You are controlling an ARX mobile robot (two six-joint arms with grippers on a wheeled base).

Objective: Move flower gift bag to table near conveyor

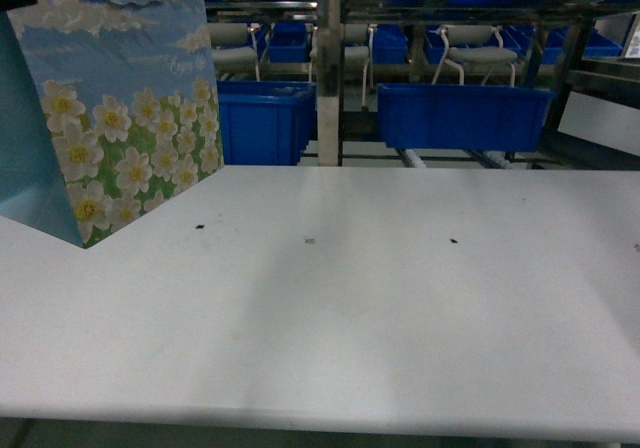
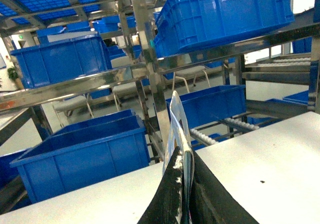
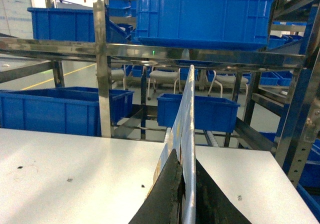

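White tabletop fills the foreground: the table (image 1: 330, 318), marked by a few tiny dark specks. At its left edge the flower gift bag (image 1: 120, 98) hangs upright, its lower corner above the surface. The left gripper (image 2: 184, 184) pinches the bag's thin top edge; the right gripper (image 3: 186, 194) likewise clamps a thin sheet edge. Beyond stand blue bins (image 1: 462, 115) and the conveyor (image 2: 235, 124).

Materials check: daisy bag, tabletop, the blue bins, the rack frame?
Flower gift bag: looks like printed paper, sharp creased corner, thin edge in the left end effector.
Table: smooth white matte top, probably laminate; soft reflections only.
Blue bins: moulded plastic, ribbed rims, slight gloss.
Rack frame: bare metal, likely steel, mirror-like reflections.
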